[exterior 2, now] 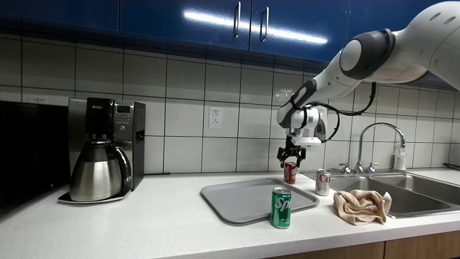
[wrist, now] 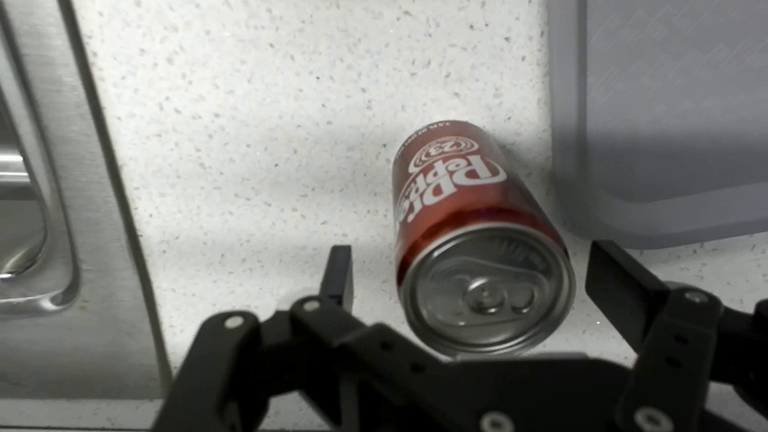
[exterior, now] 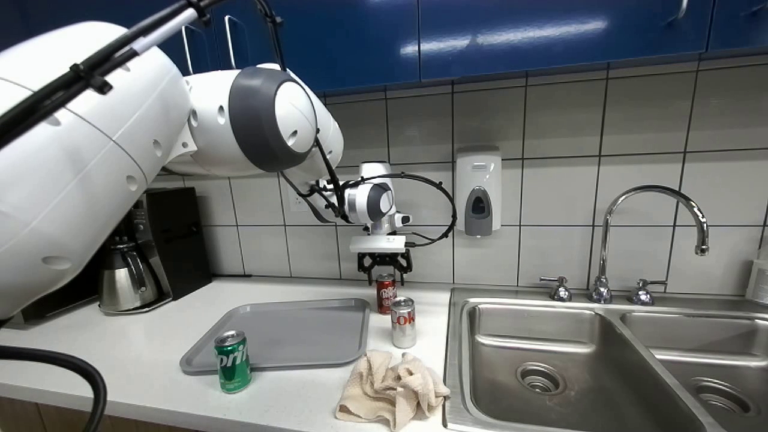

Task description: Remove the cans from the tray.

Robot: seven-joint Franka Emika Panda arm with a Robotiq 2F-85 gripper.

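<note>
The grey tray (exterior: 300,329) lies flat on the counter with no can on it; it also shows in an exterior view (exterior 2: 244,199) and the wrist view (wrist: 672,90). The dark red can (exterior: 386,297) stands upright on the counter beside the tray's back corner. My gripper (exterior: 386,279) is open just above it; in the wrist view the open fingers (wrist: 471,276) lie either side of the can's top (wrist: 480,198), apart from it. The silver-white can (exterior: 404,324) stands nearer the sink, outside the wrist view. The green can (exterior 2: 281,208) stands at the tray's front edge, on the counter.
A crumpled beige cloth (exterior: 393,390) lies in front of the silver-white can. The steel sink (exterior: 459,360) is beside the cans. A coffee maker with a steel pot (exterior 2: 97,180) stands beyond the tray's other side. A tiled wall is behind, with blue cabinets (exterior 2: 187,21) above.
</note>
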